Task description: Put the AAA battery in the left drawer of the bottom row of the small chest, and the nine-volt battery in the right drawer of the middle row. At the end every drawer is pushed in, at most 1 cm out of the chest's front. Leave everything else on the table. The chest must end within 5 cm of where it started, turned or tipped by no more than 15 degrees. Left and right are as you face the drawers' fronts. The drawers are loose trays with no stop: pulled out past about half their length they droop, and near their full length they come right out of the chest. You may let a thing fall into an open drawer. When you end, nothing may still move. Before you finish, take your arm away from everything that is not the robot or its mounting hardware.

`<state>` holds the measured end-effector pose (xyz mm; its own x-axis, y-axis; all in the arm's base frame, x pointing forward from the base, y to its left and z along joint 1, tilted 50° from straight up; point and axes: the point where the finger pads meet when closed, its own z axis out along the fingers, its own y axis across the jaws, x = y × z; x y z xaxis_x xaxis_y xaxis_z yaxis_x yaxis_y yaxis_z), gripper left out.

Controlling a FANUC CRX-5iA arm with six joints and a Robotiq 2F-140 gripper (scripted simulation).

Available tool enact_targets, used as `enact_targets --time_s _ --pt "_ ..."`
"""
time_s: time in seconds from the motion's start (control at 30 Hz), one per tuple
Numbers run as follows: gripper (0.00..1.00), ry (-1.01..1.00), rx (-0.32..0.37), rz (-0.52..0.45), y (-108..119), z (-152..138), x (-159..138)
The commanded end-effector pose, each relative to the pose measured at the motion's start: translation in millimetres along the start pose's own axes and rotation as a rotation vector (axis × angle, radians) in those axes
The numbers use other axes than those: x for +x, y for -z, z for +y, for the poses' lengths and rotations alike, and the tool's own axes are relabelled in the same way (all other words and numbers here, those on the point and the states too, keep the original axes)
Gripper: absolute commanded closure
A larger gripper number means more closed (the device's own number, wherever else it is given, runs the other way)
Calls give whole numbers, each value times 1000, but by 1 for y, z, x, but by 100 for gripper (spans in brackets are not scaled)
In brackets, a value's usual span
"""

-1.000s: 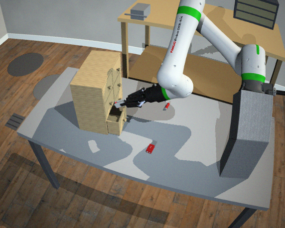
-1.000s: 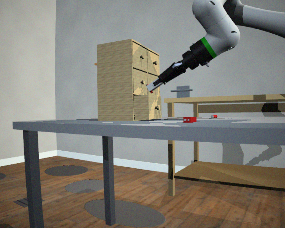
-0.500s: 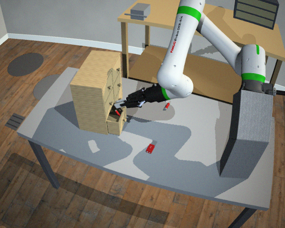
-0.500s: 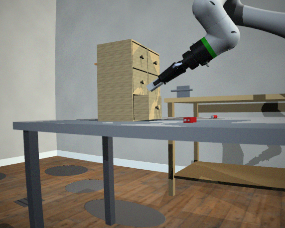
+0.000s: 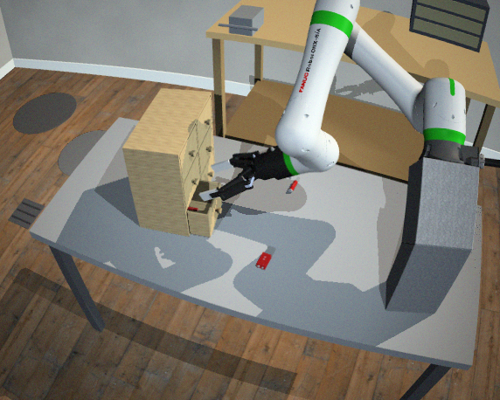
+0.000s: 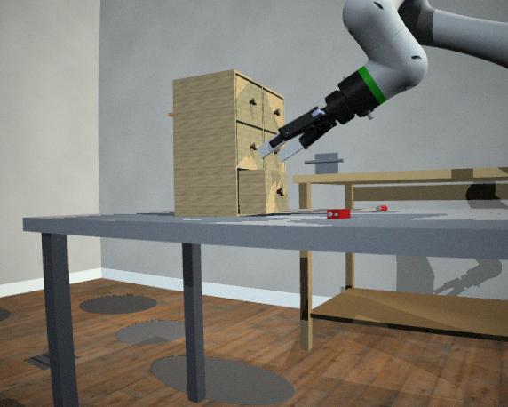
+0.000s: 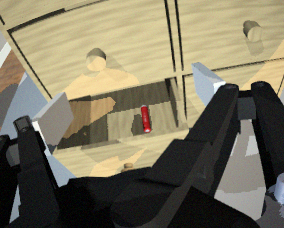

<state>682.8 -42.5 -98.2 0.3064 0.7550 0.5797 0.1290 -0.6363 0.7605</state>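
The wooden chest (image 5: 170, 162) stands on the grey table, with its bottom-row left drawer (image 5: 203, 214) pulled partly out. A small red AAA battery (image 7: 146, 119) lies inside that open drawer; it also shows as a red spot in the top view (image 5: 192, 209). My gripper (image 5: 213, 181) (image 6: 277, 152) is open and empty, and hovers above the open drawer, in front of the middle row. The red nine-volt battery (image 5: 264, 260) (image 6: 338, 214) lies flat on the table, well in front of the chest. All other drawers look pushed in.
Another small red cylindrical battery (image 5: 292, 187) lies on the table under my forearm. The grey robot pedestal (image 5: 441, 218) stands at the table's right end. A wooden side table behind holds a grey box (image 5: 246, 19) and a dark drawer unit (image 5: 450, 19).
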Motion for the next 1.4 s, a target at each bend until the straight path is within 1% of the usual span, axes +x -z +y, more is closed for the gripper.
enact_targets --time_s 0.0,0.23,0.37,0.53,0.73,0.8,1.3,1.37 --pt "0 0 0 0 0 0 0" --pt "0 0 0 0 1 0 0" --pt "0 0 0 0 5 0 -2" --pt "0 0 0 0 17 0 -8" --pt "0 0 0 0 40 0 -20" --pt "0 0 0 0 40 0 -20" --pt "0 0 0 0 122 0 -61" --pt "0 0 0 0 122 0 -61"
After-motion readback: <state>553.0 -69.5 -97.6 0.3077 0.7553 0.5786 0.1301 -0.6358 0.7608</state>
